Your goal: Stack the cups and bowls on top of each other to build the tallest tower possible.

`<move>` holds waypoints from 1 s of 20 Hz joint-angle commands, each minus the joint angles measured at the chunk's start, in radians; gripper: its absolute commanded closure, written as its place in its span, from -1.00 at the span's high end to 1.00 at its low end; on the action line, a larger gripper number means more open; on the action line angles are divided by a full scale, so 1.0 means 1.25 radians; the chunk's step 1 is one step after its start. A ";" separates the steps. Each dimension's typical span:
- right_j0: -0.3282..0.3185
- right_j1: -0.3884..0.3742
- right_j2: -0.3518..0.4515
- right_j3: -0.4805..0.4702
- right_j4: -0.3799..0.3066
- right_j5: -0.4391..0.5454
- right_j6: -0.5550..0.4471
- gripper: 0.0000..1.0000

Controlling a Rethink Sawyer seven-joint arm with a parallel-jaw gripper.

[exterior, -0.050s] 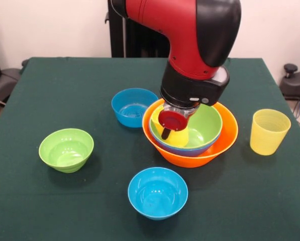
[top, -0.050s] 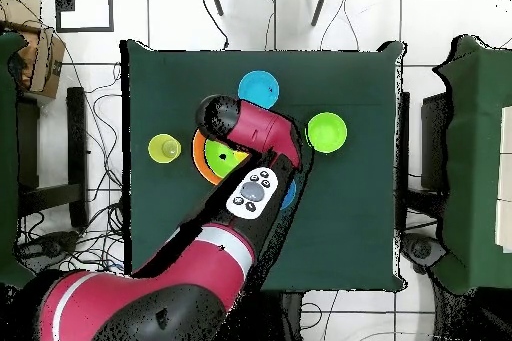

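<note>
Front view: claw (exterior, -0.050s: 172, 122) hanging over tower (exterior, -0.050s: 192, 131), orange bowl w/ blue & green bowls nested, yellow cup (exterior, -0.050s: 176, 135) inside. Can't tell claw state. Pale yellow ribbed cup (exterior, -0.050s: 268, 131) sitting apart on surface (exterior, -0.050s: 49, 90).

green-clothed table (exterior, -0.050s: 49, 201), orange bowl (exterior, -0.050s: 225, 143), three small bowls, ribbed cup (exterior, -0.050s: 268, 131)

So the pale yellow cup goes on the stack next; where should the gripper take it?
Grip the pale yellow cup by its rim, coming straight down from above. It stands upright, mouth open, alone on the cloth, so one finger can likely slip inside the wall and one outside.
</note>
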 commanded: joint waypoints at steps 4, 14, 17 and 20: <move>-0.013 0.044 0.114 0.011 -0.040 -0.008 -0.017 -1.00; -0.014 0.046 0.112 0.001 -0.037 0.007 -0.010 1.00; -0.013 0.044 0.112 0.002 -0.036 0.010 -0.009 1.00; -0.010 0.045 0.111 0.002 -0.037 0.010 -0.008 1.00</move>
